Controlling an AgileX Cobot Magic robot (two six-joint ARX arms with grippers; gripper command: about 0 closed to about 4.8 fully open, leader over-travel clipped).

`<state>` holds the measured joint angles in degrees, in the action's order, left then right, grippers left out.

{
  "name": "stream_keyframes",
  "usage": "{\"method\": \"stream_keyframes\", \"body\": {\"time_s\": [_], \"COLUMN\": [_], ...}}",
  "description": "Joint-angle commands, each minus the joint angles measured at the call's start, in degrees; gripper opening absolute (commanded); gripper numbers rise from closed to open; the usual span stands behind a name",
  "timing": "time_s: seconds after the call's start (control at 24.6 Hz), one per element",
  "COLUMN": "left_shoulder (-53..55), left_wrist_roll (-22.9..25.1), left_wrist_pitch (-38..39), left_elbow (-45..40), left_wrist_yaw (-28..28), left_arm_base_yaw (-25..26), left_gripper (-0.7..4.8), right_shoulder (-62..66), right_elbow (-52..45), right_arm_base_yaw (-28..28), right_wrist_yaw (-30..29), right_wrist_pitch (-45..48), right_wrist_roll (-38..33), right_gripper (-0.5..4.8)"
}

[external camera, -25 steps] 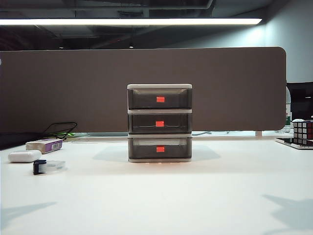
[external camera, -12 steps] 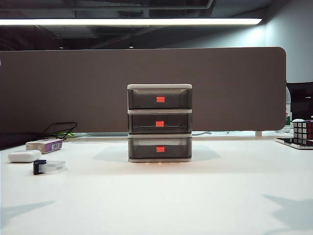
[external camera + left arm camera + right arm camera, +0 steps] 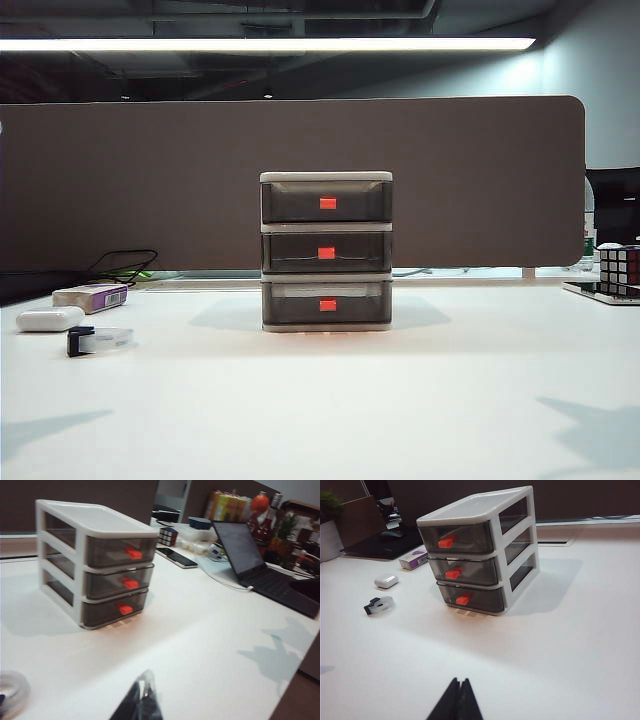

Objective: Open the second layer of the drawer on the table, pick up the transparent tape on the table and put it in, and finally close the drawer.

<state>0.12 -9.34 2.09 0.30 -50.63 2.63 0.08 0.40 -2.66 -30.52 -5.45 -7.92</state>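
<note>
Smoky grey three-tier drawer [image 3: 326,250] in white frame, mid white table [image 3: 400,400], all tiers shut incl. second layer [image 3: 326,252] | clear transparent tape [image 3: 100,340] with black cutter near the table's left edge | I see left gripper [image 3: 142,705] and right gripper [image 3: 457,702] pinched closed, empty, above bare tabletop near its front edge.

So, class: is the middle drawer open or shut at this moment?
Shut. The middle drawer sits flush with the tiers above and below, its red handle in line with theirs. Both shut grippers, left and right, hang well short of it.
</note>
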Motion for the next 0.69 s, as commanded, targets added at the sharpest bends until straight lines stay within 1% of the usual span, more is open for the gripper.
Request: {"method": "stream_keyframes", "body": {"time_s": [0.04,0.08,0.16,0.2,0.37,0.49,0.61,0.65,0.69], "left_shoulder": [0.02,0.02,0.02,0.02,0.02,0.02,0.02,0.02,0.04], "left_wrist_roll": [-3.17,-6.14,-9.05,-9.09,-9.11,-9.09,-8.94,-7.80,-5.18], "left_wrist_pitch": [-1.27,-1.38,-1.36,-1.36,-1.16,-0.92,-1.31,-1.62,-1.77], "left_elbow": [0.13,0.15,0.15,0.15,0.15,0.15,0.15,0.15,0.17], "left_wrist_yaw": [2.38,4.39,6.43,6.43,11.72,14.10,15.74,16.17,17.64], "left_arm_base_yaw": [-0.02,-0.02,-0.04,-0.13,-1.62,-2.73,-5.38,-6.86,-9.51], "left_gripper": [-0.03,-0.03,-0.04,-0.04,-0.02,-0.03,-0.03,-0.04,-0.04], "right_shoulder": [-0.09,-0.09,-0.09,-0.09,-0.07,-0.07,-0.07,0.04,0.09], "right_elbow": [-0.31,-0.28,-0.28,-0.28,-0.28,-0.28,0.11,0.46,1.01], "right_arm_base_yaw": [-0.02,-0.02,-0.04,-0.04,-0.04,-0.07,-0.09,-0.11,-0.11], "right_wrist_yaw": [-0.81,-0.74,-1.01,-1.49,-1.07,-1.25,-2.75,-2.67,-2.49], "right_wrist_pitch": [2.69,3.26,3.19,3.15,3.23,3.96,4.66,4.63,4.63], "right_wrist_roll": [-0.52,-1.77,-3.63,-4.39,-4.50,-4.55,-6.64,-6.58,-6.01], "right_gripper": [-0.05,-0.05,-0.05,-0.05,-0.05,-0.05,-0.05,-0.05,-0.05]}}
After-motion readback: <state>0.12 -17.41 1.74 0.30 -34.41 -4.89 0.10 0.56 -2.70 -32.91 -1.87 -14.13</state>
